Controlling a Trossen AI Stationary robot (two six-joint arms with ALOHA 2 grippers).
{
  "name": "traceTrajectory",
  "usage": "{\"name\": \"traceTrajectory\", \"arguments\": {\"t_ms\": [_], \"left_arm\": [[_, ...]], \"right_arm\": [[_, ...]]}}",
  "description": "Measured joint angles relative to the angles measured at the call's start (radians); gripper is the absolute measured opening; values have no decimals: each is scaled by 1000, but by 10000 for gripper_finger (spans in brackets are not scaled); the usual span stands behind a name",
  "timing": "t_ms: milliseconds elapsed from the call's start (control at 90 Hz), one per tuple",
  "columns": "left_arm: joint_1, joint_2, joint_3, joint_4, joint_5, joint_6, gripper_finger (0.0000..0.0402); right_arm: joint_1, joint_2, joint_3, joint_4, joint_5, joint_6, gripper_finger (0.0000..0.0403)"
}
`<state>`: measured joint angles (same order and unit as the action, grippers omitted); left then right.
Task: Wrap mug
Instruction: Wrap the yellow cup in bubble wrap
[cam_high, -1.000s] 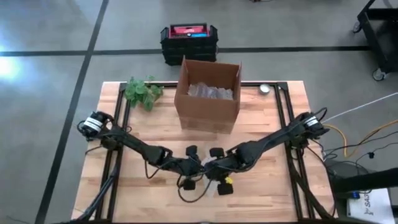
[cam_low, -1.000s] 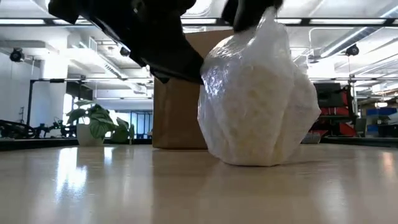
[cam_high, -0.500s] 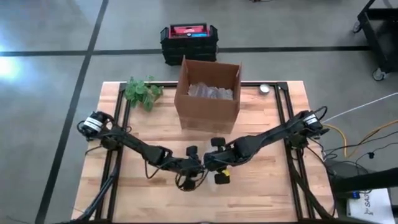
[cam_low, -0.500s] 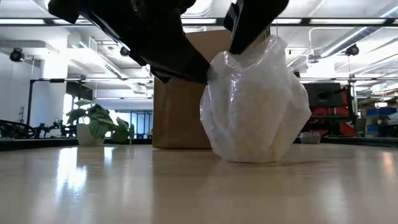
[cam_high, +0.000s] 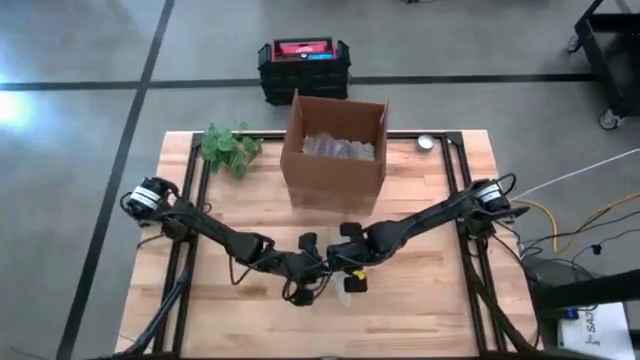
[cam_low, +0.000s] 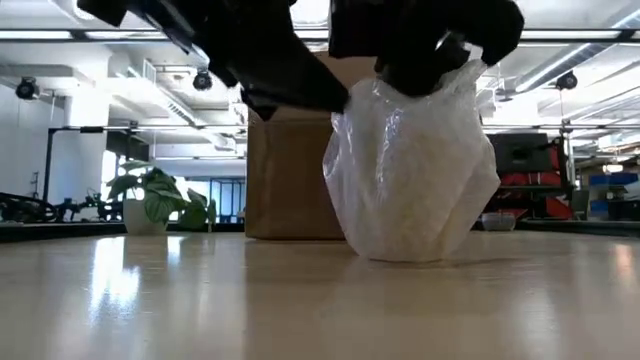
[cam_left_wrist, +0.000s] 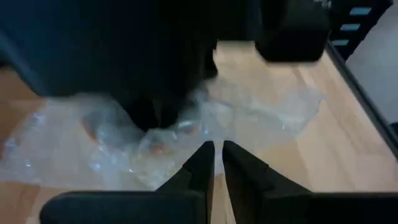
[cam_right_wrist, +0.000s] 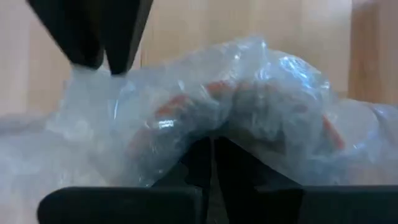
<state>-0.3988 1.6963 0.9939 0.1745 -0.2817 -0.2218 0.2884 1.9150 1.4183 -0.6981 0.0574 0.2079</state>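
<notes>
A: Since 0.5 s ago, right gripper (cam_low: 425, 45) has come lower over the top of the bundle; bubble wrap (cam_low: 410, 170) now gathered tighter at the crown. Bundle position on the counter (cam_low: 300, 310) unchanged.

B: Noted. Where is the mug (cam_right_wrist: 186, 106)?

A: Inside the wrap, near the front middle of the counter in the high view. Only orange-red patches show through the plastic in the right wrist view; shape cannot be made out.

B: Gripper states?

A: Right gripper: fingers (cam_right_wrist: 199, 155) nearly together, pinching a fold of wrap at the top of the bundle. Left gripper (cam_left_wrist: 217, 158): fingers (cam_left_wrist: 198, 163) also almost closed, only a thin slit between them, tips at the wrap's edge; whether plastic is actually caught there, cannot tell.

B: Arm layout?

A: High view: both arms meet over the bundle, left gripper (cam_high: 305, 285) beside right gripper (cam_high: 350, 270), touching or nearly so.

B: Behind that?

A: Cardboard box (cam_high: 335, 150), open top, more clear wrap inside, standing toward the far edge. Potted plant (cam_high: 228, 148) at the far left corner. Small round object (cam_high: 426, 142) far right, too small to identify. Black crate (cam_high: 303, 68) on the floor beyond the counter.
</notes>
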Motion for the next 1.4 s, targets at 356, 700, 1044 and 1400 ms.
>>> {"name": "traceTrajectory", "arguments": {"t_ms": [356, 700, 1044, 1400], "left_arm": [[1, -59, 0, -113, -102, 3, 20], [2, -59, 0, -123, -103, -4, 20], [2, -59, 0, -118, -103, -4, 20], [2, -59, -1, -106, -102, -4, 20]], "right_arm": [[-27, 42, -2, 79, -88, -25, 13], [-21, -115, -7, 61, -93, 2, 13], [30, -175, -13, 76, -175, 5, 14], [3, -65, -16, 97, -95, -13, 13]]}}
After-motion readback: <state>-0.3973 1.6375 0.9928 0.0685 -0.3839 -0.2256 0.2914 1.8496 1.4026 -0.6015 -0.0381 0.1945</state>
